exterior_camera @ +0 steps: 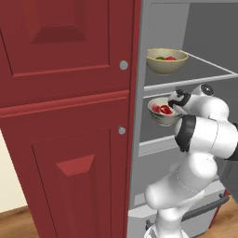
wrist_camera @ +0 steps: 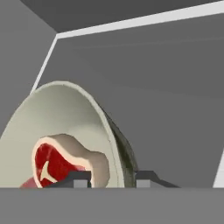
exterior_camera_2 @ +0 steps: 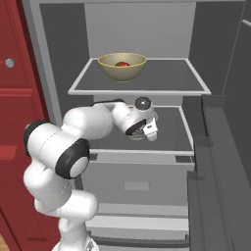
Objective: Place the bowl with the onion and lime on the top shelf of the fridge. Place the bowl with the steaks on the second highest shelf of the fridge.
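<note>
A tan bowl point(exterior_camera: 167, 62) point(exterior_camera_2: 122, 66) holding the red onion point(exterior_camera: 170, 58) and the green lime point(exterior_camera: 160, 58) stands on the fridge's top shelf point(exterior_camera_2: 166, 78). One level down, on the second highest shelf point(wrist_camera: 166, 109), sits a pale bowl point(exterior_camera: 160, 116) point(wrist_camera: 65, 113) with the red, fat-rimmed steaks point(wrist_camera: 52, 162). My gripper point(exterior_camera: 175, 110) point(wrist_camera: 113, 178) is at this bowl's near rim. Its jaws stand slightly parted, one fingertip point(wrist_camera: 81, 177) inside the rim and the other outside. In the right base view my arm hides the steak bowl.
Red cabinet doors point(exterior_camera: 69, 116) with round knobs flank the fridge on the left. The open fridge door point(exterior_camera_2: 220, 171) stands at the right. Grey drawers point(exterior_camera_2: 137, 181) lie below the shelves. The top shelf has free room to the right of its bowl.
</note>
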